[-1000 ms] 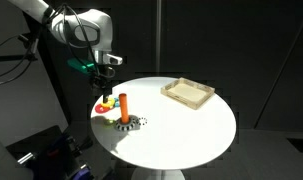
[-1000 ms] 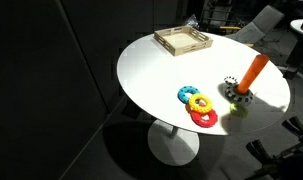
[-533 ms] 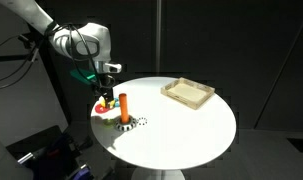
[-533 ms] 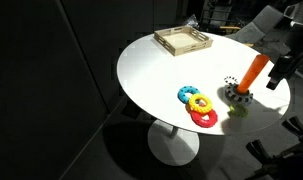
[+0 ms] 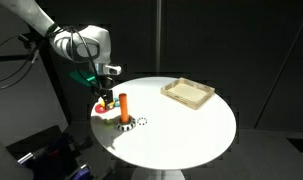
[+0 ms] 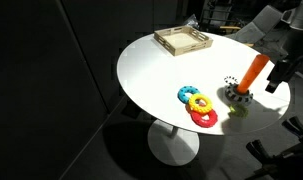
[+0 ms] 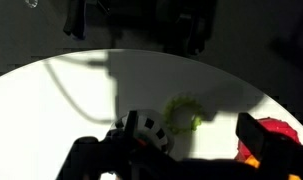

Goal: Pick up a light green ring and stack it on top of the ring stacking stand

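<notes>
The light green ring [image 7: 183,112] lies flat on the white table beside the stand's base; it also shows in both exterior views [image 6: 237,110] [image 5: 123,127]. The ring stacking stand [image 5: 122,104] is an upright orange peg [image 6: 255,72] with a black-and-white speckled ring [image 6: 234,91] [image 7: 146,132] at its foot. My gripper [image 5: 104,90] hangs low beside the peg near the table's edge [image 6: 281,76]. In the wrist view the gripper [image 7: 176,165] is open and empty, jaws wide apart, with the green ring lying ahead between them.
Blue [image 6: 187,93], yellow [image 6: 200,103] and red [image 6: 204,118] rings lie in a cluster near the stand; the red one shows by the right finger [image 7: 276,135]. A wooden tray [image 5: 188,93] [image 6: 183,41] sits at the table's far side. The round table [image 5: 181,125] has close edges.
Since a second ago the gripper has come down beside the orange peg. In the last half second it has barely moved. The rings have not moved.
</notes>
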